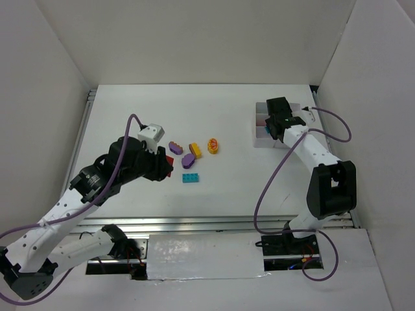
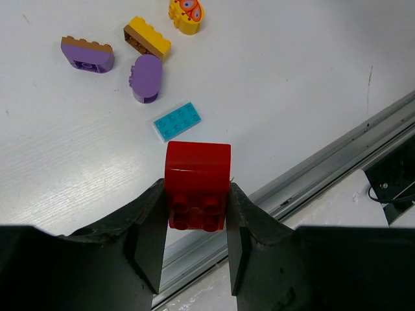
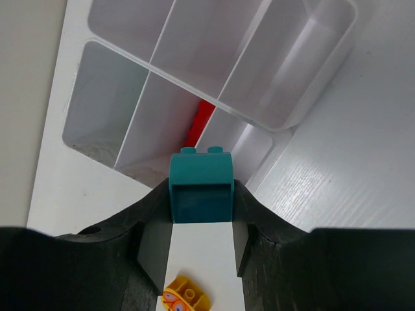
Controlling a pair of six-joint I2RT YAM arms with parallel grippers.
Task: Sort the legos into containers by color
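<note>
My left gripper (image 2: 196,194) is shut on a red lego (image 2: 197,175), held above the table near its front edge (image 1: 170,162). Beyond it lie a cyan plate (image 2: 177,121), a purple oval (image 2: 146,76), a purple brick (image 2: 87,54), a yellow-orange brick (image 2: 148,37) and a yellow patterned oval (image 2: 186,14). My right gripper (image 3: 201,188) is shut on a teal brick (image 3: 201,184) and hovers over the translucent tray (image 3: 311,78) at the back right (image 1: 259,140). One of its containers holds something red (image 3: 205,120).
A metal rail (image 2: 324,168) runs along the table's near edge, just below the left gripper. White walls enclose the table on three sides. A yellow patterned piece (image 3: 185,297) shows between the right fingers, low in that view.
</note>
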